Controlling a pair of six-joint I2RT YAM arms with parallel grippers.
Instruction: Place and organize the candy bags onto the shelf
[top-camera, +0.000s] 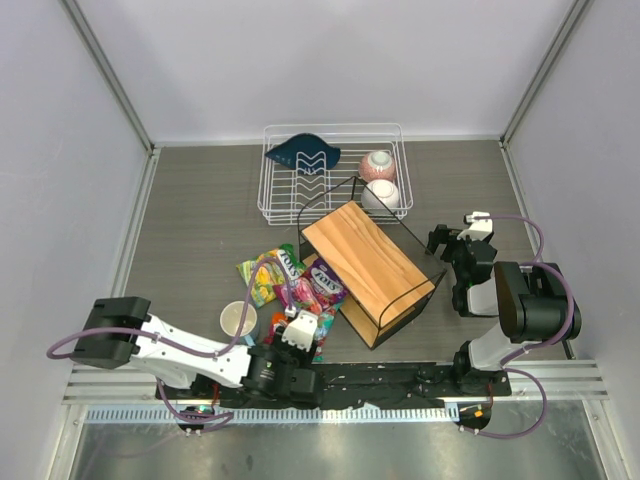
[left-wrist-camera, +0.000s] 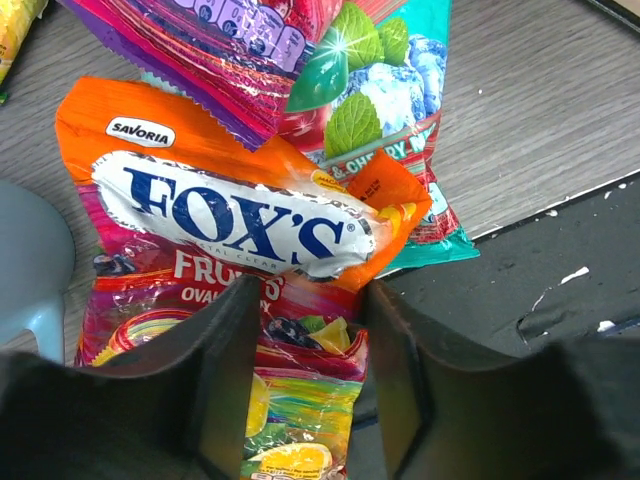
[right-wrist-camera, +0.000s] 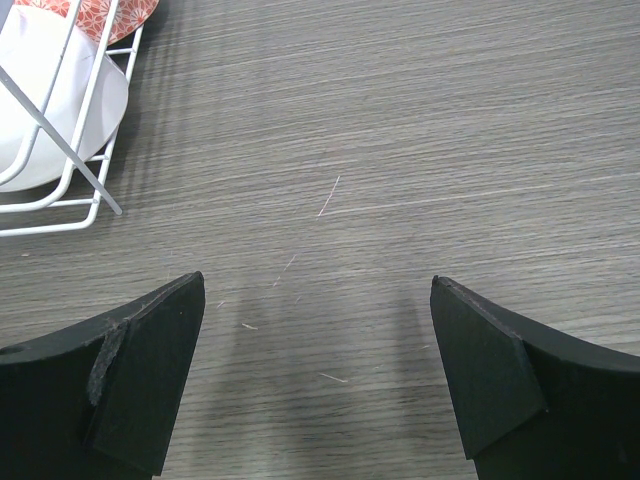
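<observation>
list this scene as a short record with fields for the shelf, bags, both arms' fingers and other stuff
shelf: black wire frame, wooden board bare, angled to the table edges
candy bags: at least five piled near-left of the shelf, none on it: orange bag, teal bag, purple bag, green bag, yellow bag
left fingers: narrow gap, over the orange bag's lower end; grip unclear
right fingers: wide open above the table, right of the shelf
other: white dish rack holding a pink bowl, a white bowl and a dark blue item; small cup beside the pile

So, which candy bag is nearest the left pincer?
The orange-red bag, white FOX'S label: the left pincer straddles it; purple bag and teal bag lie beyond.
</observation>
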